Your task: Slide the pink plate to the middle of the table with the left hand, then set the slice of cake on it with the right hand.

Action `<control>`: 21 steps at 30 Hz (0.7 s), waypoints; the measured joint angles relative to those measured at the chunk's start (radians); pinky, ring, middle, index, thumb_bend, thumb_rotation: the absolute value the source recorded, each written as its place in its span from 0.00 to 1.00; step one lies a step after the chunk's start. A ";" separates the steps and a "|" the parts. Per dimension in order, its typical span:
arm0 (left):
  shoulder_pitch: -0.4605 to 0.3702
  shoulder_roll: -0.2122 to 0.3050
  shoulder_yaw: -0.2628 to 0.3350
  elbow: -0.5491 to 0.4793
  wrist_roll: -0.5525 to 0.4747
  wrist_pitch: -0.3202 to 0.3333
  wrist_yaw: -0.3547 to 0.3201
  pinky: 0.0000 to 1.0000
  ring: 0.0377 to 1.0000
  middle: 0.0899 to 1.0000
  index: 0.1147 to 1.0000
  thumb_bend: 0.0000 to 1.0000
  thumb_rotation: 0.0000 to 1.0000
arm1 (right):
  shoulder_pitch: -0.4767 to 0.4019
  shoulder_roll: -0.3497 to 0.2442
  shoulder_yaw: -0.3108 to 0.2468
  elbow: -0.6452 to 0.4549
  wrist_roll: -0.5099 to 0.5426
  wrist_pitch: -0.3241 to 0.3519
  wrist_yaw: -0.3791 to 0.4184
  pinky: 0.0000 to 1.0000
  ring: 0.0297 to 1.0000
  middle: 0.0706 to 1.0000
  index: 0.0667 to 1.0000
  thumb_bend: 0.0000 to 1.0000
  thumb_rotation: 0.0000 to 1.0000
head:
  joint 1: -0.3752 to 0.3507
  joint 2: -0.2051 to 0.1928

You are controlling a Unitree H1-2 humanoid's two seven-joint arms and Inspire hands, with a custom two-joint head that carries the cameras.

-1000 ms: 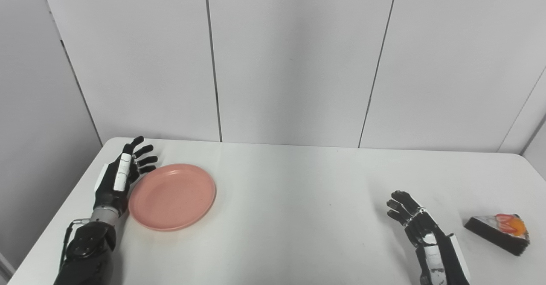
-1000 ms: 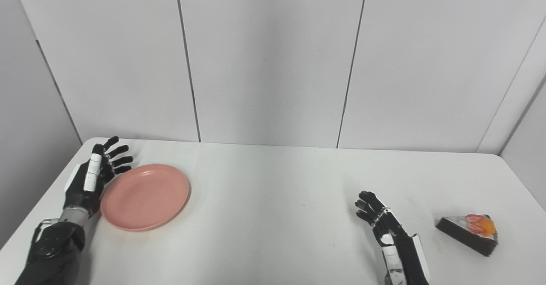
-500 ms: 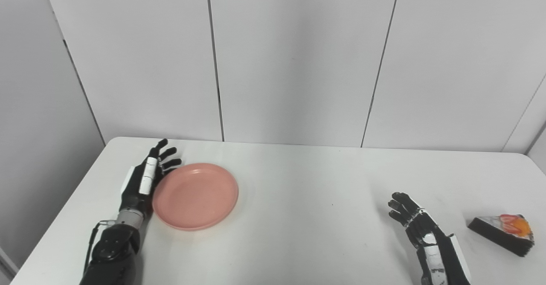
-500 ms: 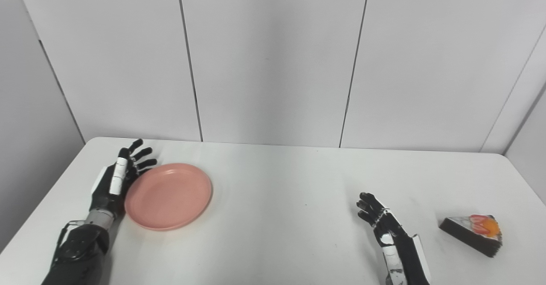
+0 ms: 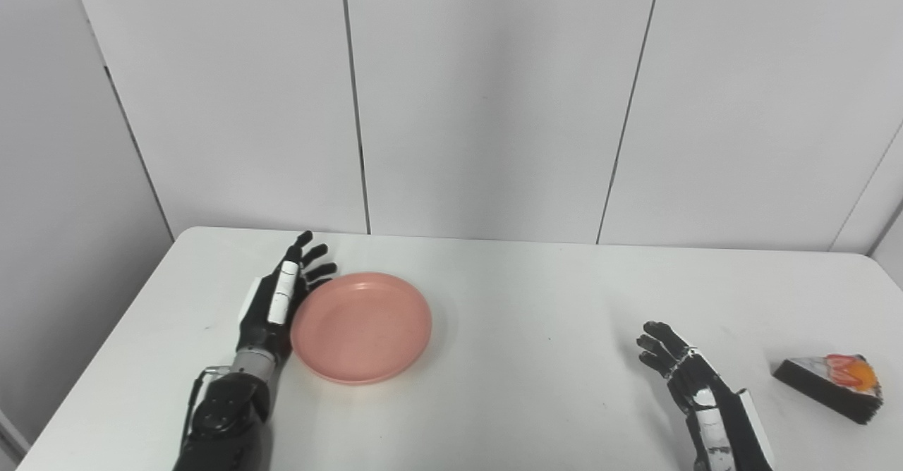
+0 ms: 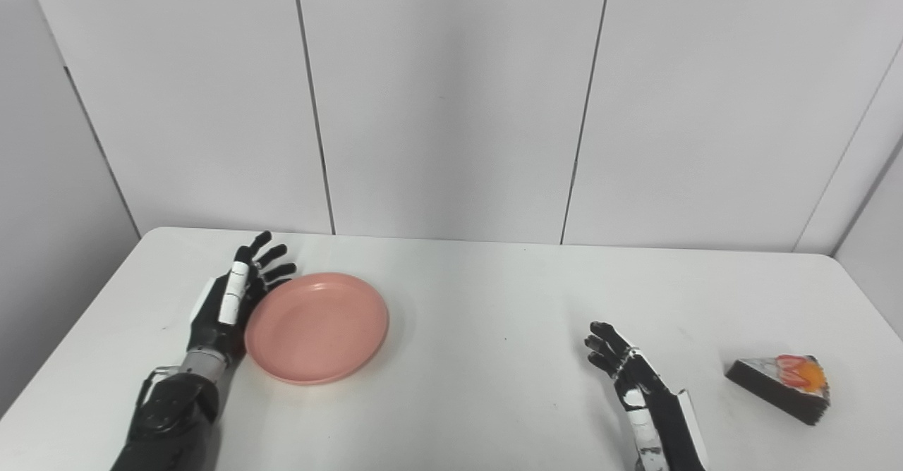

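Now the round, shallow pink plastic plate (image 5: 361, 327) is seen left of the middle of the white rectangular table (image 5: 522, 302), lying flat and empty. Compared with the picture of a second ago, it has been carried to the right across the tabletop, away from the left edge; half a second ago it was at an intermediate place, so a steady sideways slide is shown. The middle of the table has not yet been reached.

The black left hand with a white strip along its back (image 5: 279, 303) is set on edge against the plate's left rim, its fingers (image 5: 319, 271) spread apart and stretched toward the far wall. Nothing is gripped by it; the plate is only pushed from the side. The hand and its dark forearm have been shifted rightward together with the plate.

The black right hand (image 5: 679, 371) is held above the table's right part, its fingers loosely curled and parted, with nothing in it. Its place is hardly changed from the earlier pictures.

The wedge-shaped slice of dark chocolate cake topped with red and orange fruit (image 5: 831, 384) is left lying near the table's right edge, apart from the right hand and unmoved.

The pale panelled wall (image 5: 487, 97) is seen behind the table.
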 measured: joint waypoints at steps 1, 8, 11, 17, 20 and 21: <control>0.007 -0.012 -0.001 -0.015 0.001 0.013 0.011 0.77 0.76 0.85 0.89 0.87 0.95 | 0.002 0.001 0.000 -0.002 -0.002 0.004 -0.001 0.86 0.85 0.86 0.79 0.92 0.95 | -0.002 0.000; 0.056 -0.075 -0.029 -0.134 0.031 0.089 0.075 0.79 0.79 0.86 0.89 0.88 0.97 | 0.009 0.011 0.003 -0.014 -0.016 0.021 -0.013 0.86 0.85 0.87 0.78 0.90 0.94 | -0.038 0.009; 0.084 -0.089 -0.045 -0.189 0.045 0.127 0.087 0.78 0.78 0.86 0.89 0.87 0.97 | 0.009 0.016 0.004 -0.017 -0.022 0.025 -0.015 0.86 0.85 0.87 0.78 0.90 0.94 | -0.048 0.011; 0.120 -0.114 -0.078 -0.280 0.050 0.203 0.100 0.83 0.79 0.86 0.89 0.84 0.98 | 0.012 0.024 0.013 -0.023 -0.045 0.046 -0.020 0.86 0.85 0.87 0.79 0.89 0.96 | -0.086 0.015; 0.124 -0.120 -0.096 -0.300 0.066 0.230 0.101 0.86 0.78 0.85 0.88 0.85 0.99 | 0.013 0.038 0.015 -0.029 -0.053 0.055 -0.035 0.85 0.85 0.87 0.79 0.88 0.95 | -0.133 0.020; 0.125 -0.120 -0.098 -0.304 0.067 0.237 0.101 0.86 0.78 0.85 0.88 0.85 0.99 | 0.014 0.045 0.017 -0.033 -0.053 0.062 -0.038 0.86 0.85 0.87 0.79 0.88 0.96 | -0.137 0.020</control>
